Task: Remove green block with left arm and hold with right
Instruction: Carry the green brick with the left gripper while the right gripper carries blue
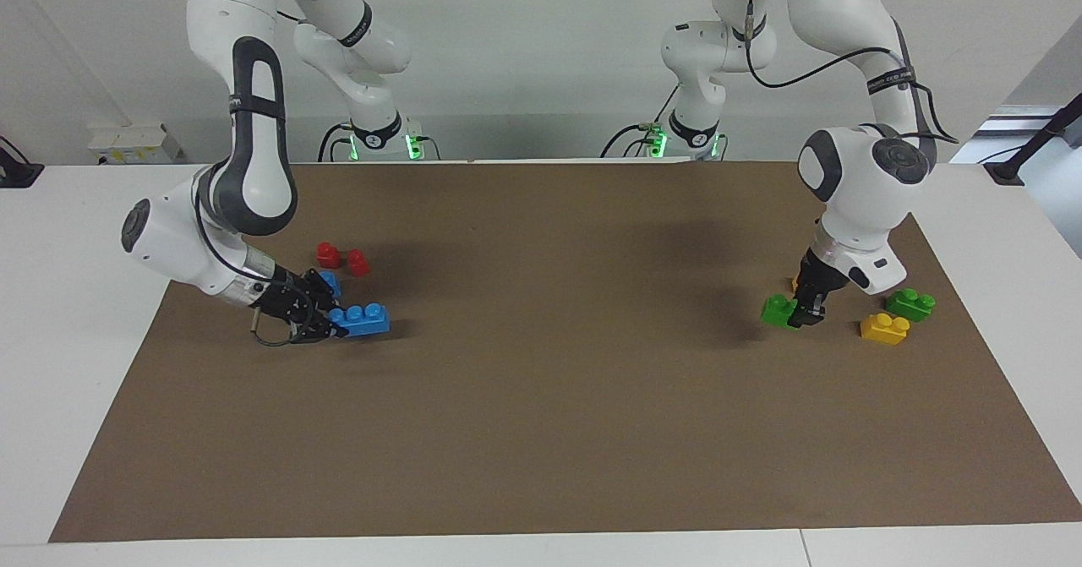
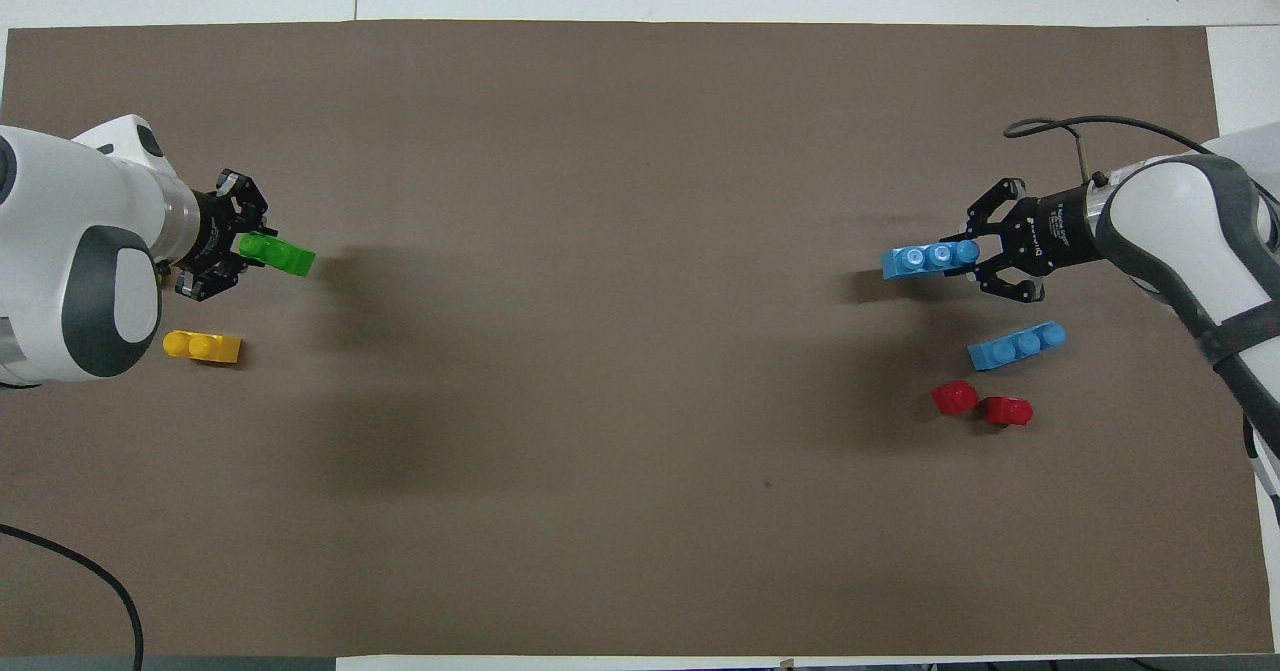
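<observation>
My left gripper [image 1: 804,317] is shut on one end of a green block [image 1: 777,309], low over the brown mat at the left arm's end. In the overhead view the green block [image 2: 280,254] sticks out of the left gripper [image 2: 250,249]. A second green block [image 1: 910,303] lies on the mat beside it, hidden under the arm in the overhead view. My right gripper [image 1: 336,327] is shut on the end of a blue brick [image 1: 365,319] at the right arm's end. This also shows from above, with the right gripper [image 2: 976,259] on the blue brick [image 2: 928,260].
A yellow brick [image 1: 884,329] lies by the second green block and shows from above [image 2: 203,347]. A second blue brick [image 2: 1017,345] and two red pieces [image 2: 980,404] lie nearer to the robots than the held blue brick. The brown mat [image 1: 541,398] covers the table.
</observation>
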Tool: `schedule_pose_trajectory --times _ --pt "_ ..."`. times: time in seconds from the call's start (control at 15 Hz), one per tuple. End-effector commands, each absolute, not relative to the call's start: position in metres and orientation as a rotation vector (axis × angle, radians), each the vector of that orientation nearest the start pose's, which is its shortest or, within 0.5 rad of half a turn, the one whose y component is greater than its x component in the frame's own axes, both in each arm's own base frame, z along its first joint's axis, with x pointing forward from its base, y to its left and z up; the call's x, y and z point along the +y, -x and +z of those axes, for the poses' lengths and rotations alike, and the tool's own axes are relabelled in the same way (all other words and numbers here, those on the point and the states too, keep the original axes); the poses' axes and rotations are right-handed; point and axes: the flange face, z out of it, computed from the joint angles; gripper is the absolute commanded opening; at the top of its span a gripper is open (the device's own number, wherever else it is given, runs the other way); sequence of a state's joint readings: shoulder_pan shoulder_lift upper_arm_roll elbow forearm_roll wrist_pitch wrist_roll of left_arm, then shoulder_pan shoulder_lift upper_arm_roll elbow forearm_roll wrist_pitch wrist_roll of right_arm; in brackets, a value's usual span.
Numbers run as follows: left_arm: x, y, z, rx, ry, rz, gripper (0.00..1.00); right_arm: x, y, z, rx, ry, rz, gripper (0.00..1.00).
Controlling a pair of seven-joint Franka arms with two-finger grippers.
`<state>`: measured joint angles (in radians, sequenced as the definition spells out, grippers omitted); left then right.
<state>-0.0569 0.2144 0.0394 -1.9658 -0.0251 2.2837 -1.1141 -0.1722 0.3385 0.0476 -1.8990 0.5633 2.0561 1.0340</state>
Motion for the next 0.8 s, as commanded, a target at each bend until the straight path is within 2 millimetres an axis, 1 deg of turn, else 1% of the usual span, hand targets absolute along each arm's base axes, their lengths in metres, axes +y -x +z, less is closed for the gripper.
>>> schedule_pose_trajectory --times 0.0,0.07,0.2,0.27,0.47,0.53,0.6,0.67,0.73 --pt "0.002 -0.624 0.353 -1.655 2.751 -0.125 0.00 -0.062 -0.597 0.301 1.843 2.037 0.484 0.00" --pt "0.004 -0.629 0.344 -1.645 2.757 -0.133 0.00 -0.068 -0.596 0.299 1.847 2.032 0.475 0.00" --pt "0.016 -0.632 0.330 -1.666 2.743 -0.143 0.00 -0.070 -0.594 0.294 1.817 2.057 0.472 0.00" --pt "0.017 -0.632 0.326 -1.661 2.742 -0.138 0.00 -0.069 -0.591 0.290 1.801 2.073 0.473 0.00" --pt "0.018 -0.634 0.311 -1.636 2.745 -0.122 0.00 -0.070 -0.589 0.289 1.794 2.078 0.467 0.00" --pt "0.018 -0.635 0.308 -1.634 2.745 -0.125 0.00 -0.070 -0.589 0.290 1.793 2.079 0.464 0.03" --pt "0.018 -0.635 0.303 -1.634 2.743 -0.121 0.00 -0.068 -0.589 0.289 1.791 2.082 0.464 0.28" --pt "0.018 -0.635 0.302 -1.632 2.745 -0.122 0.00 -0.066 -0.590 0.289 1.788 2.085 0.463 0.59" --pt "0.018 -0.635 0.302 -1.629 2.743 -0.118 0.00 -0.066 -0.590 0.290 1.789 2.083 0.461 0.80"
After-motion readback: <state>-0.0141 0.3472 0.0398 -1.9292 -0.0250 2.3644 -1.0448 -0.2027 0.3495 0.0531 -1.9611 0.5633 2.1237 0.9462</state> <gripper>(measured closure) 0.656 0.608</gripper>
